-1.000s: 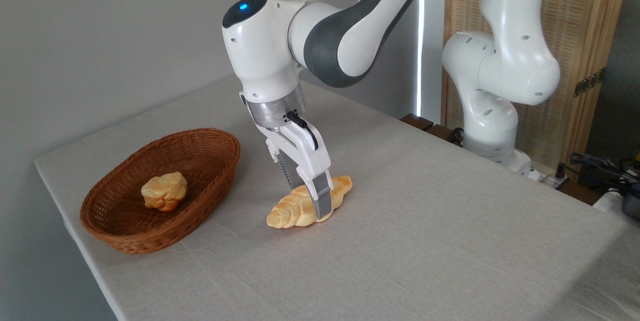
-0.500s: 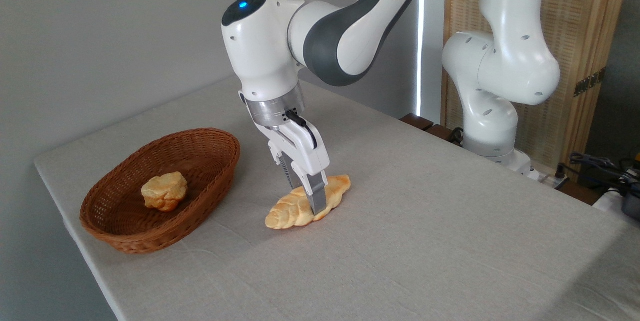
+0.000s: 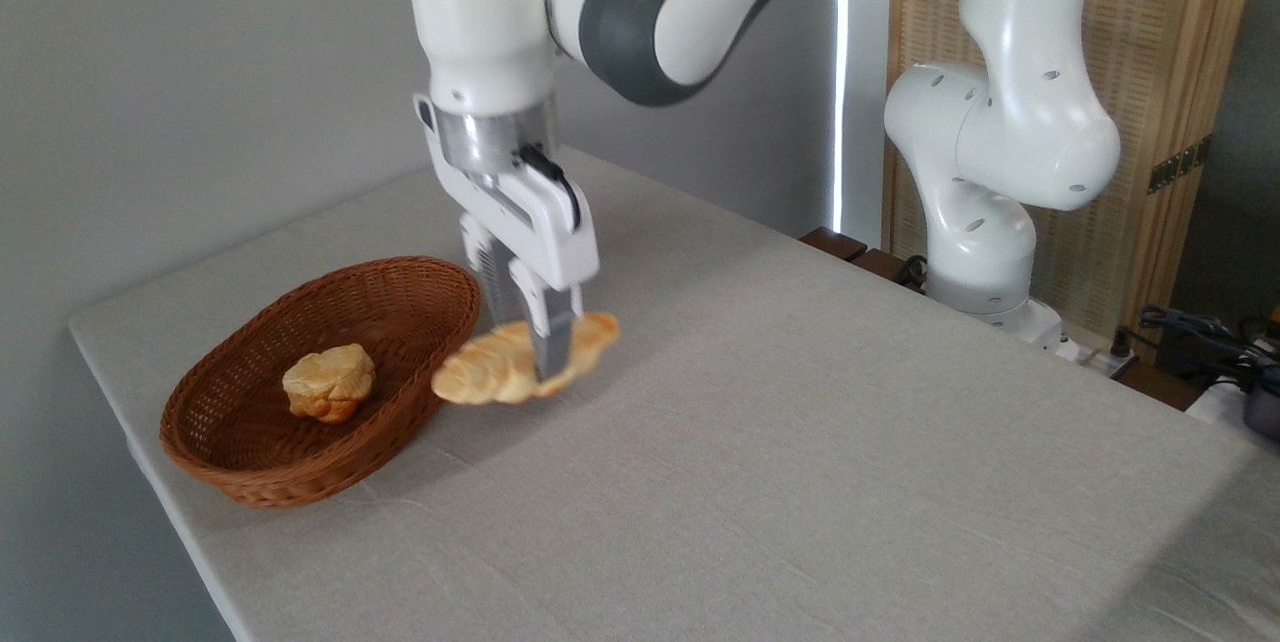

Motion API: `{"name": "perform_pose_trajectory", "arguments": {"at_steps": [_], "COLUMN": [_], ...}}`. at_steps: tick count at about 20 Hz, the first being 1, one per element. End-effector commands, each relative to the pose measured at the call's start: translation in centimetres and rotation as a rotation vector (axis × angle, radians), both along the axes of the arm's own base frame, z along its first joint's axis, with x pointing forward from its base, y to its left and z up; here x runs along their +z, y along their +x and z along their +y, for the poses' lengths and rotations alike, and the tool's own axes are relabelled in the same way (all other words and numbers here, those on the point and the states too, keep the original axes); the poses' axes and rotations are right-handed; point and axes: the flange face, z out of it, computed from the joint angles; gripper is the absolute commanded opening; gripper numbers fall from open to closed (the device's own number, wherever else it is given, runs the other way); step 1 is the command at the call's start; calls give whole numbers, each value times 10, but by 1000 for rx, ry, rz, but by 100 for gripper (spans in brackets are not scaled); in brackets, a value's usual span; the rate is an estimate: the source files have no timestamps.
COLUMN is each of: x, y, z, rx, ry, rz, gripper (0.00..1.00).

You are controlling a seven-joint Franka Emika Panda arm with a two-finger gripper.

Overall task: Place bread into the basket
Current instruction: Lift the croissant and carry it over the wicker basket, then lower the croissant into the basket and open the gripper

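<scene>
The bread (image 3: 490,370), a pale golden braided loaf, hangs in the air just right of the basket (image 3: 230,457). My gripper (image 3: 537,367) is shut on its middle, fingers pointing down. The loaf's left tip overlaps the basket's right rim in this view. The basket is an oval reddish-brown wicker one at the table's left side.
A small round golden roll (image 3: 329,381) lies inside the basket. The table's left edge (image 3: 140,462) runs close beside the basket. The robot base (image 3: 985,252) stands at the table's far right, with cables (image 3: 1200,332) beyond it.
The gripper has lifted the bread off the table and carried it up and left toward the basket. The basket and roll have not moved.
</scene>
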Motion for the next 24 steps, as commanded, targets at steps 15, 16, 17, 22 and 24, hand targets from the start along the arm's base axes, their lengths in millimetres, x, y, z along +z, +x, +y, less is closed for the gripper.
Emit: {"name": "perform_pose_trajectory", "arguments": {"at_steps": [15,16,17,22,24], "x": [-10,-9,-9,-12,-11], "y": [85,86,86,87,87], "z": [-149,-149,-149,-149,-148], "rx": [475,475,475,475,472], "ry": [-258,-258,-258,-256,-255], "rz": [-50,-52,-52,-50,-53], "gripper": [100,100,100,100,100]}}
